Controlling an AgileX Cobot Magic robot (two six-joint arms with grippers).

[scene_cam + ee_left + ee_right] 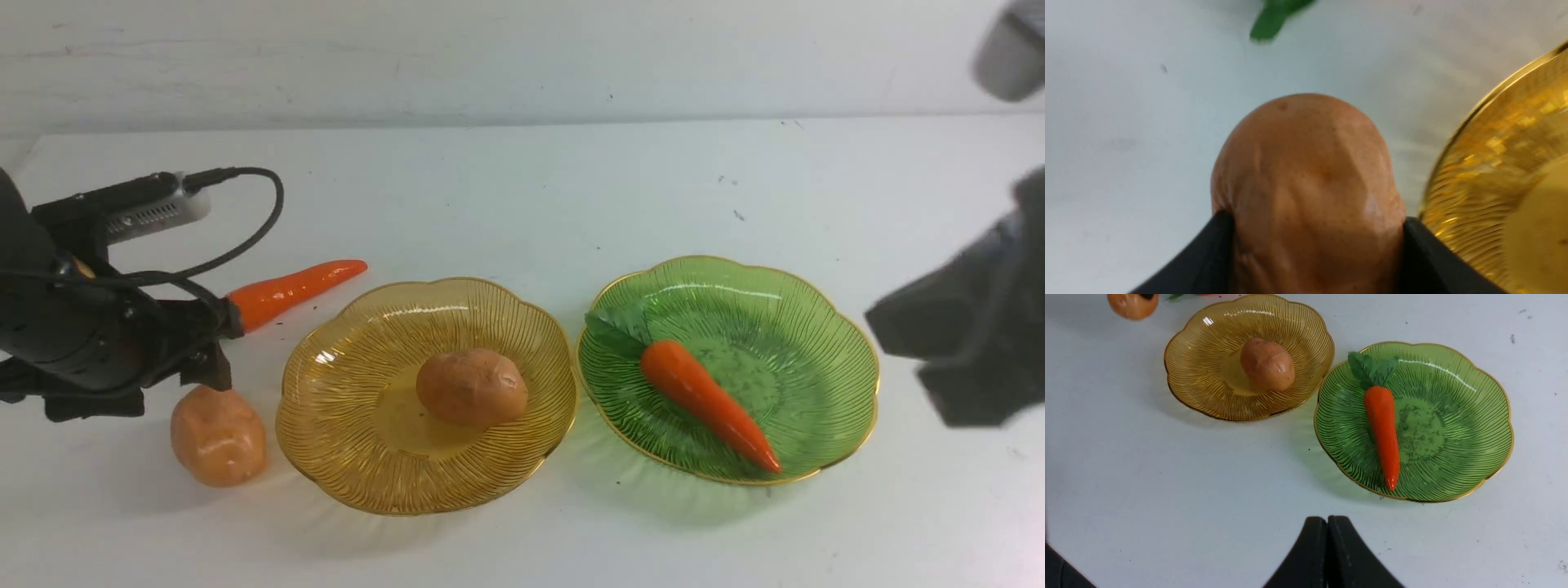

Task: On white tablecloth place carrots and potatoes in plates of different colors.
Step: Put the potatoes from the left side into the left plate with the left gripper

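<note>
On the white tablecloth (pixel 522 188) stand an amber plate (pixel 351 408) and a green plate (pixel 816 343) side by side. One potato (pixel 472 388) lies in the amber plate and one carrot (pixel 706 400) lies in the green plate. A second potato (pixel 218 437) hangs above the cloth left of the amber plate. My left gripper (pixel 208 380) holds it in the air, and in the left wrist view both black fingers (pixel 1208 253) press its sides. A second carrot (pixel 290 290) lies on the cloth just behind that gripper. My right gripper (pixel 1327 522) is shut and empty, near the green plate.
The right arm (pixel 971 327) hangs blurred at the right edge, beside the green plate. The left arm's cable (pixel 261 220) loops above the loose carrot. A white wall (pixel 522 57) closes off the back of the table.
</note>
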